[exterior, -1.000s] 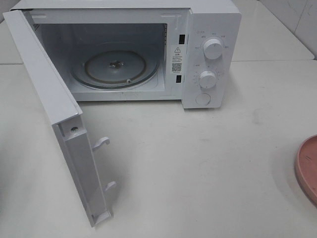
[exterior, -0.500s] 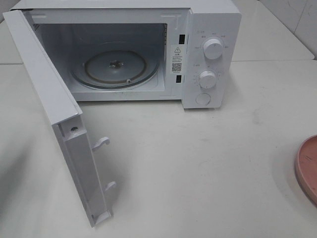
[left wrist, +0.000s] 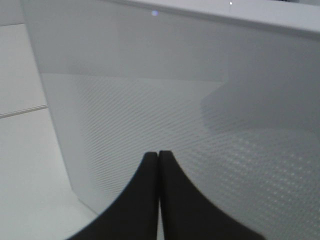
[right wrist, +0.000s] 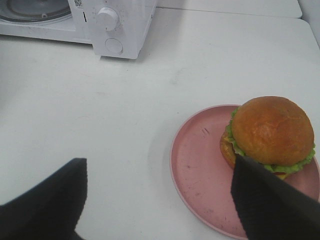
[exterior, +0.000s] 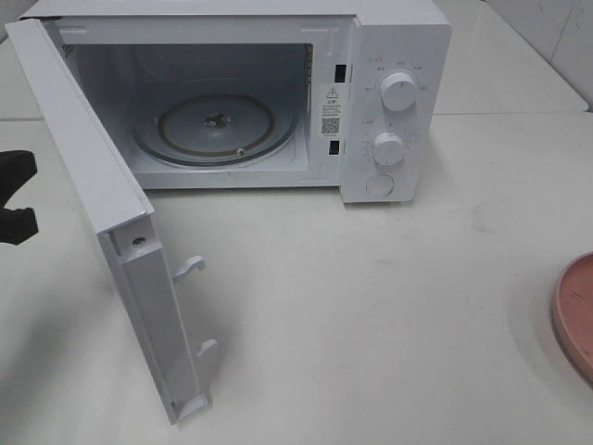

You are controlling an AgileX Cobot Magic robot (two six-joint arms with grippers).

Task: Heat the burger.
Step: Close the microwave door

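Far left: left gripper (left wrist: 158, 165) shut, empty, just beside outer face of swung-open door (exterior: 102, 185). Centre: microwave (exterior: 389, 56) cavity bare, glass turntable (exterior: 218, 125) waiting. Right: pink plate (right wrist: 195, 165) on table (exterior: 371, 306), burger (right wrist: 270, 135) on its far side. Right gripper (right wrist: 160, 195) spread wide, holding nothing, one finger overlapping burger's edge in wrist view. Prob light, soft, layers may slide; grip low at sides, across bun and patty, gently.

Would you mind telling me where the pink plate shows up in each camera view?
Exterior high: only the pink plate's edge shows, at the right border.
Left wrist: not in view; the open microwave door fills it.
Right wrist: lower right, under the burger.
Shared landmark: the microwave.
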